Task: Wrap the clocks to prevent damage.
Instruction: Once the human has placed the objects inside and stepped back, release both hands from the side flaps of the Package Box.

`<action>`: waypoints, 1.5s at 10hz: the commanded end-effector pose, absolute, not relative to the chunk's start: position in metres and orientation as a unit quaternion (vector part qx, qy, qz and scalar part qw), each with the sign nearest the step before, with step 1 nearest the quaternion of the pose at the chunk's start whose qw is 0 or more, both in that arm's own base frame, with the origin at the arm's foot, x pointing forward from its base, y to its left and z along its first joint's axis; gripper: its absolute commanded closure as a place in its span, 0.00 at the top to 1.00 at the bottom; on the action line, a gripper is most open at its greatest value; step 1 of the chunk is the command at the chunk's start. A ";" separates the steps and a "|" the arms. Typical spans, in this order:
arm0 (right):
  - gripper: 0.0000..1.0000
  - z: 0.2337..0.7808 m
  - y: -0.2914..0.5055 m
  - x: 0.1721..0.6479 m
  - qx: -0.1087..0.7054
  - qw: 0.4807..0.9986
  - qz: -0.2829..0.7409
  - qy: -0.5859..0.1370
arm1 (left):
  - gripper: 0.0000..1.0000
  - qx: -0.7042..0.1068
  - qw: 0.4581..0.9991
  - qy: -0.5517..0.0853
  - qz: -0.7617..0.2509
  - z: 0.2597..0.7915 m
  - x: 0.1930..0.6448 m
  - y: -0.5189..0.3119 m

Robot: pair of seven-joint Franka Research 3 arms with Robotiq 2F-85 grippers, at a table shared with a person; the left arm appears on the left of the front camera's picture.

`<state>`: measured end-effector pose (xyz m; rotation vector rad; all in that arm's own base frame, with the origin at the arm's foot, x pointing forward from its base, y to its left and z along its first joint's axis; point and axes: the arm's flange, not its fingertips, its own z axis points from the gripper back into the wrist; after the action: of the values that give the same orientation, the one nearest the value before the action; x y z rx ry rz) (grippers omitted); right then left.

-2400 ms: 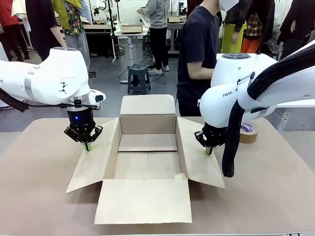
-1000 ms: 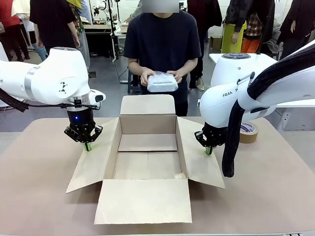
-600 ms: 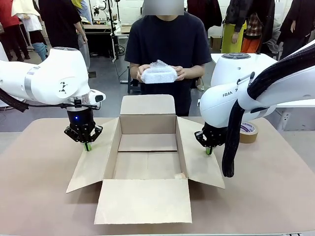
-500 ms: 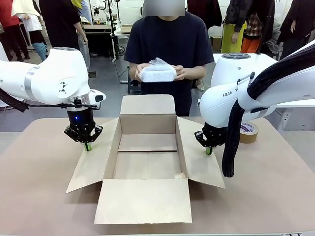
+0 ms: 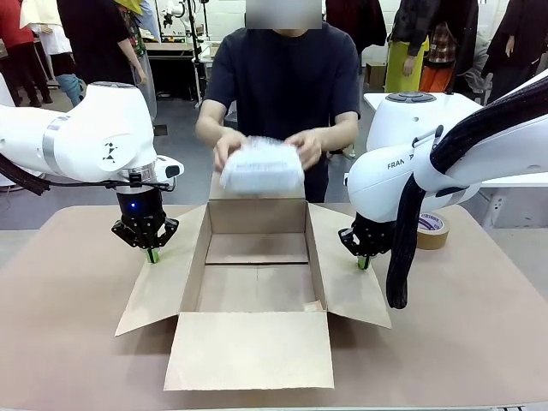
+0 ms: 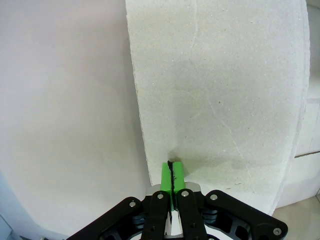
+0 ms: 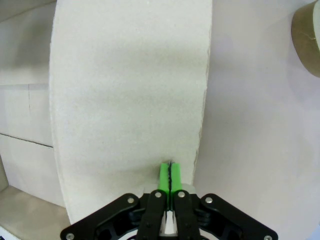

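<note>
I judge white bubble-wrapped bundle [image 5: 261,165], 12 o'clock above brown cardboard box [image 5: 257,216], light, fragile, slippery; grip ends; left fingers [image 5: 152,255], right fingers [image 5: 364,262] closed, empty.

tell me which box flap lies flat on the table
None; the near flap, toward the camera, juts out above the table; the left flap and right flap are slanted.

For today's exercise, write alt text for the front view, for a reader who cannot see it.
A person across the table holds a bubble-wrapped bundle just above the back of an open cardboard box. The left gripper and right gripper, both shut, rest their green tips on the box's side flaps; a tape roll lies at the right.
</note>
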<state>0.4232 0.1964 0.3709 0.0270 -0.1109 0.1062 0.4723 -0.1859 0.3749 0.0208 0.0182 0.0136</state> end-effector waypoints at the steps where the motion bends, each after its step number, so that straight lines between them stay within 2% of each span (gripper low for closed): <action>1: 0.01 0.368 0.196 0.424 0.008 0.997 0.049 -0.054 | 0.00 0.010 1.000 0.009 0.004 0.375 0.472 -0.186; 13: 0.01 0.371 0.196 0.423 0.013 0.997 0.053 -0.055 | 0.00 0.010 1.000 0.009 0.004 0.375 0.472 -0.186; 14: 0.01 0.376 0.194 0.424 0.024 0.996 0.079 -0.044 | 0.00 0.010 1.000 0.009 0.007 0.375 0.472 -0.186; 15: 0.01 0.399 0.195 0.419 0.038 0.990 0.124 -0.056 | 0.00 0.021 1.000 -0.004 -0.009 0.400 0.469 -0.183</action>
<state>0.4228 0.1981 0.3788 0.0376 -0.1181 0.1688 0.4724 -0.1858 0.3812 0.0228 0.0106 0.0075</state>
